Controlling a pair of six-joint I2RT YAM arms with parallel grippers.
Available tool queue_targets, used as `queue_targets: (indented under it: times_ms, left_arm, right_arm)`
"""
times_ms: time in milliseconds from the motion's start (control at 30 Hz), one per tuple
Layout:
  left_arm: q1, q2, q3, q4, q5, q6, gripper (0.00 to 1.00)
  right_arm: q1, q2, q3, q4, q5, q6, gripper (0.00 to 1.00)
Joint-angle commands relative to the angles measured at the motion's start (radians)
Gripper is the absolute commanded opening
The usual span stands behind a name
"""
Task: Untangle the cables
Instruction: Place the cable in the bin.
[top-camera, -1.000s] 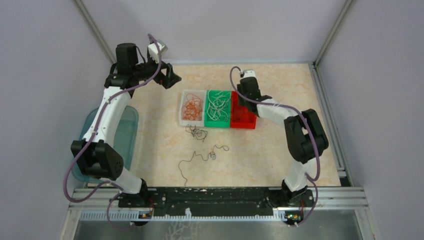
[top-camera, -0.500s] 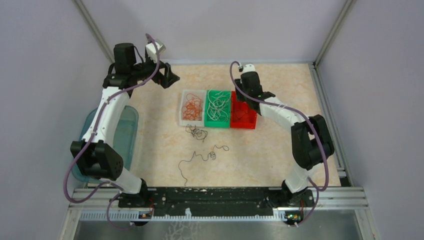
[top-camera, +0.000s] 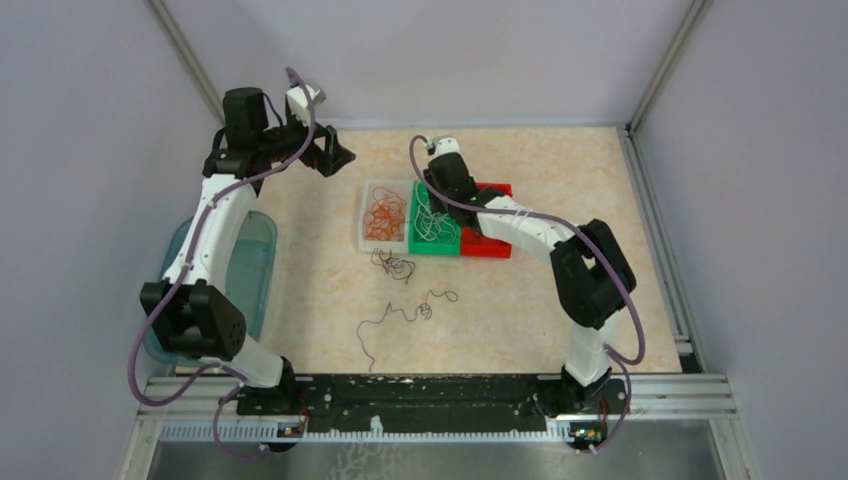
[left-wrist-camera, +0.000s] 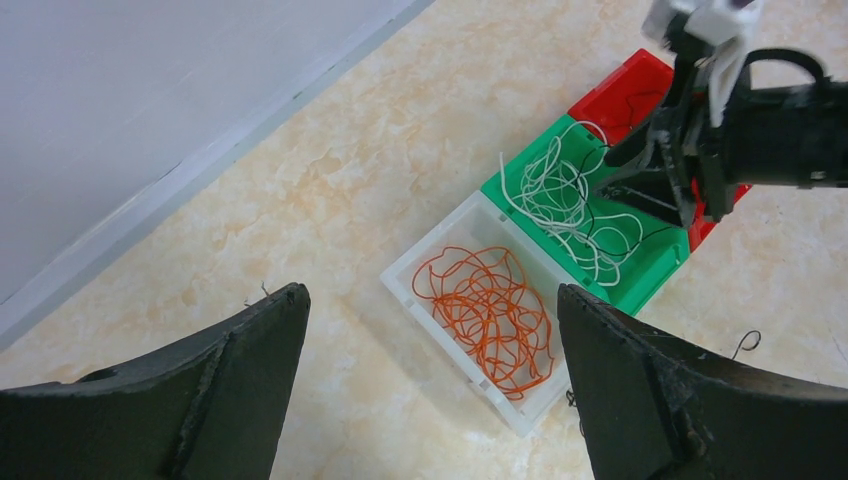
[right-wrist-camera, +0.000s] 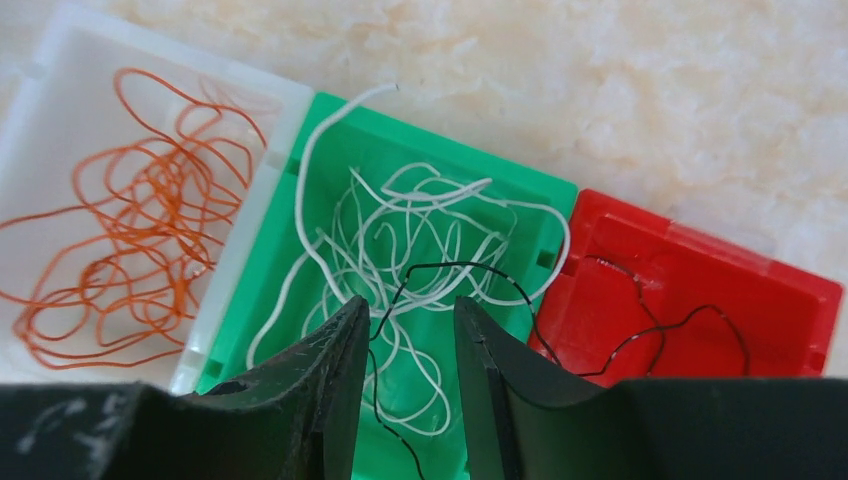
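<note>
A black cable (right-wrist-camera: 470, 268) arcs from among the white cables (right-wrist-camera: 400, 215) in the green bin (right-wrist-camera: 480, 160) across the divide into the red bin (right-wrist-camera: 760, 290). Its near end drops through the narrow gap between the fingers of the right gripper (right-wrist-camera: 412, 310). Both wrist cameras catch this strand; the right one shows the fingers slightly apart, with no visible pinch on the wire. The overhead camera shows the loose black cables (top-camera: 398, 266), one clump just in front of the bins and a longer squiggle nearer the arms, lying on the table (top-camera: 560, 170). From the left wrist, the left gripper (left-wrist-camera: 430, 292) is seen raised above the far left of the table, fingers spread wide and holding nothing.

A second ago the right gripper hung over the red bin; it has since swung left and now sits over the green one. The left arm and the loose cables have barely changed.

The white bin (right-wrist-camera: 60, 60) holds the orange cables (right-wrist-camera: 130, 240), the green bin white ones plus the black strand, and the red bin black wire. A teal tub (top-camera: 262, 250) sits at the table's left edge, its contents hidden.
</note>
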Motion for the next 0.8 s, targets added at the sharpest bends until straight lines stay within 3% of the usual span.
queue_targets:
  times_ms: [0,367,633,767]
  left_arm:
    - [0.017,-0.032,-0.008,0.032,0.031,-0.006,0.99]
    - [0.038,-0.03,-0.015,0.042,0.044,-0.012,0.99]
    - [0.056,-0.032,-0.019,0.045,0.051,-0.012,0.99]
    - [0.059,-0.033,-0.022,0.046,0.053,-0.011,0.99]
  right_arm:
    - [0.0,0.07,0.082,-0.025,-0.012,0.066,0.37]
    - [0.014,0.164,0.11,0.004,0.019,0.078,0.37]
    - [0.015,0.215,0.164,-0.008,0.041,0.07,0.26]
    - [0.013,0.194,0.159,-0.004,0.041,0.066,0.11]
